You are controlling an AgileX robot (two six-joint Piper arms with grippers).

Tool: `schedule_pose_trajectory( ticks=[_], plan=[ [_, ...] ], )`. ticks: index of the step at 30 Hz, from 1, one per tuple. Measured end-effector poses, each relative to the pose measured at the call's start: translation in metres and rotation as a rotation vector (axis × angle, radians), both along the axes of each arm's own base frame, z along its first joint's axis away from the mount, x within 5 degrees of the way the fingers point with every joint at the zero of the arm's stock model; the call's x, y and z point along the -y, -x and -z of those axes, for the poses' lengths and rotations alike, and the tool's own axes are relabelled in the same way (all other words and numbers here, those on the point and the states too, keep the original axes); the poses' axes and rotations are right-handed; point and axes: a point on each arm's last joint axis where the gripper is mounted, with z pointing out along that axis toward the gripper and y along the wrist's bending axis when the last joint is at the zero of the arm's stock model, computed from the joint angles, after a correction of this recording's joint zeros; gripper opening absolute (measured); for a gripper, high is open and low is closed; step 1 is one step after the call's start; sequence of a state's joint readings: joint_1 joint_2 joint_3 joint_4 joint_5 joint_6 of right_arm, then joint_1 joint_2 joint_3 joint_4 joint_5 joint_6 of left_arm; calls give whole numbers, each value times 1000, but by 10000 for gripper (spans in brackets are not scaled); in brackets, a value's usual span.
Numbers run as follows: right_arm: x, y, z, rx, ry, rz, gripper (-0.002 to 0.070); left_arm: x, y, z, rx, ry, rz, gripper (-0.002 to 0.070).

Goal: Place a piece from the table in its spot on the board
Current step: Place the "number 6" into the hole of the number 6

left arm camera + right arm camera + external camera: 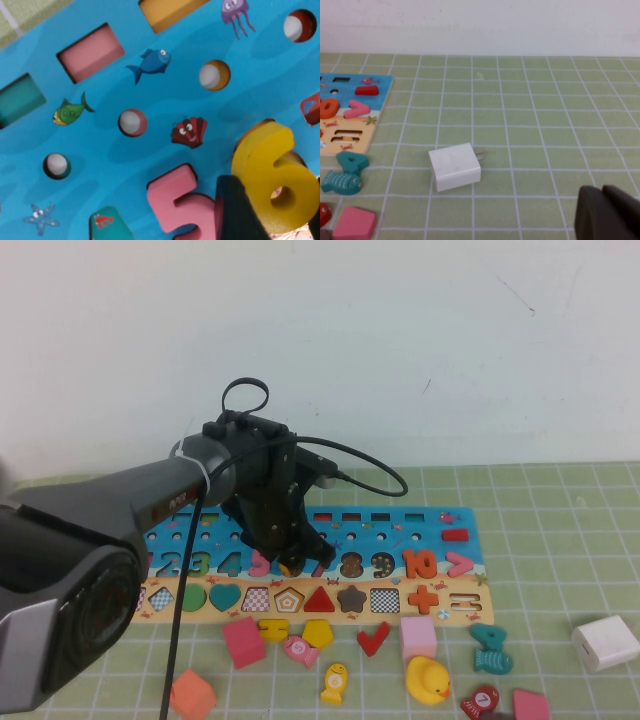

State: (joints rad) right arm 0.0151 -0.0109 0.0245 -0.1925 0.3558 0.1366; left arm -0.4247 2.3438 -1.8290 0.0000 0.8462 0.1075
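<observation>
The yellow "6" piece (pixel 290 566) (pixel 280 185) is held in my left gripper (pixel 288 558) (pixel 277 215), which is shut on its edges. It hangs tilted just over the blue number row of the board (pixel 400 530) (pixel 150 110), next to the pink 5 (pixel 175 200). Its top edge overlaps a dark recess in the board. One black finger (pixel 240 210) covers part of the 5. My right gripper (pixel 605 212) is out of the high view. It hovers over the green mat with its fingers pressed together and nothing in them.
In front of the board lie loose pieces: a yellow duck (pixel 428 678), a yellow fish (pixel 335 683), a red check mark (pixel 373 639), pink blocks (pixel 243 642) and a teal 4 (pixel 490 637). A white charger (pixel 605 642) (pixel 455 166) sits at the right.
</observation>
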Motion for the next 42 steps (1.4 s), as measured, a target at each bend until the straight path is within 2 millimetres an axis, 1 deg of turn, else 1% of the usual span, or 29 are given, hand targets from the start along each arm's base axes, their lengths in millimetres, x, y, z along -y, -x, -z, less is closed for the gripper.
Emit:
schedule_pose_trajectory(
  ticks=[10, 22, 29, 38, 40, 42],
  plan=[
    [0, 0, 0, 0, 0, 0, -1, 2, 2, 0, -28, 22, -16, 307],
    [0, 0, 0, 0, 0, 0, -1, 1, 4, 1, -46, 15, -17, 312],
    [0, 0, 0, 0, 0, 0, -1, 0, -3, -9, 1, 0, -38, 312],
    [0, 0, 0, 0, 0, 0, -1, -1, -3, -10, -1, -13, -41, 312],
    [0, 0, 0, 0, 0, 0, -1, 0, -4, -12, 3, -11, -41, 312],
    [0, 0, 0, 0, 0, 0, -1, 1, -7, -19, 8, -10, -42, 300]
  ],
)
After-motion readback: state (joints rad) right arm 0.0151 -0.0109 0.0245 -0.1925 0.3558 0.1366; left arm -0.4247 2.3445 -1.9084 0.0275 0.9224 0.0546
